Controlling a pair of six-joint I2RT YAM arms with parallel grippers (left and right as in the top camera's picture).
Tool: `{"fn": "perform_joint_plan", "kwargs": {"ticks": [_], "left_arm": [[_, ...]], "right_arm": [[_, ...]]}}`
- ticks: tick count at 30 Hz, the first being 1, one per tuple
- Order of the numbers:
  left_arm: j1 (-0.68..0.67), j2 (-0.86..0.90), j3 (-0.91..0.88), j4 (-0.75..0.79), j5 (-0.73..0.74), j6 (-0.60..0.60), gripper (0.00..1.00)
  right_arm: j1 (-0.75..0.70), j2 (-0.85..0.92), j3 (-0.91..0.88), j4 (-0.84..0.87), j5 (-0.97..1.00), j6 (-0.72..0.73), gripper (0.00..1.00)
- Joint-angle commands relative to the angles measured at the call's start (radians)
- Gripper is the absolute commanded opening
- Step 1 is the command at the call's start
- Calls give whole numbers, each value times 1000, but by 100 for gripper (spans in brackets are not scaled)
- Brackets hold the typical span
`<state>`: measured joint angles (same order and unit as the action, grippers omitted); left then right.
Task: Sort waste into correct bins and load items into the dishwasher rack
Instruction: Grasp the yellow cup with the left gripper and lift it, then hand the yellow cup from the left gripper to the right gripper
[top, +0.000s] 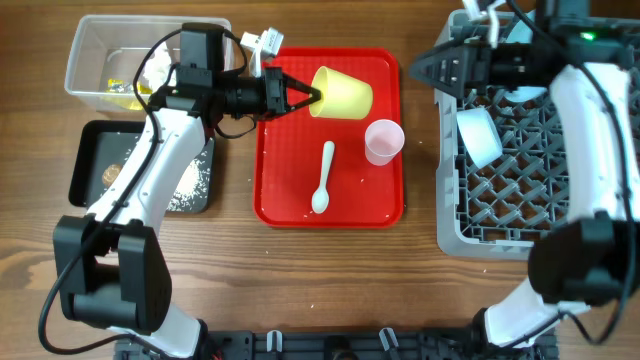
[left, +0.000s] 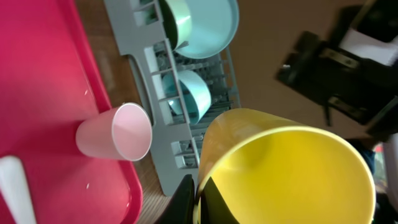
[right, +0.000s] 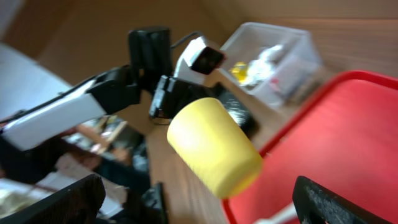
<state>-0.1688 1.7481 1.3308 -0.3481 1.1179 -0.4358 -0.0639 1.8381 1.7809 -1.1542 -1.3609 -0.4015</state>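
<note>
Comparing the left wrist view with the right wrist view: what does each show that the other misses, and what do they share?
Left wrist only: the pink cup, the white spoon at the frame's edge, and the dishwasher rack holding light-blue dishes. Right wrist only: the left arm and the clear tub with waste inside. Both: the yellow cup and the red tray.

Brown wood-grain table (top: 420, 290)
</note>
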Motion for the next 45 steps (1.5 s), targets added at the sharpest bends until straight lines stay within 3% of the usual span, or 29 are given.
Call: {"fn": "perform_joint_plan", "kwargs": {"ticks": [1, 7, 12, 19, 22, 23, 26, 29, 39, 45], "left_arm": [[4, -16, 11, 40, 46, 1, 4], [4, -16, 11, 173, 45, -57, 4], [4, -16, 11, 225, 41, -100, 4], [24, -16, 11, 288, 42, -157, 4], [40, -16, 11, 288, 43, -157, 4], [43, -16, 11, 289, 42, -157, 4], [43, -16, 11, 289, 42, -157, 4], [43, -16, 11, 290, 45, -157, 4], [43, -16, 11, 386, 53, -209, 4], [43, -14, 11, 386, 40, -208, 4]], "right_arm": [[54, 129, -8, 7, -224, -137, 100], [138, 213, -8, 20, -261, -227, 100], [124, 213, -8, 106, -251, -176, 100], [63, 166, -6, 702, 247, 661, 100], [64, 118, -6, 618, 459, 825, 100], [71, 105, -6, 576, 457, 831, 100], [84, 96, -7, 551, 150, 809, 100], [84, 97, -7, 557, 16, 755, 100], [188, 102, -10, 557, 0, 576, 97], [218, 102, -10, 564, 2, 560, 81]]}}
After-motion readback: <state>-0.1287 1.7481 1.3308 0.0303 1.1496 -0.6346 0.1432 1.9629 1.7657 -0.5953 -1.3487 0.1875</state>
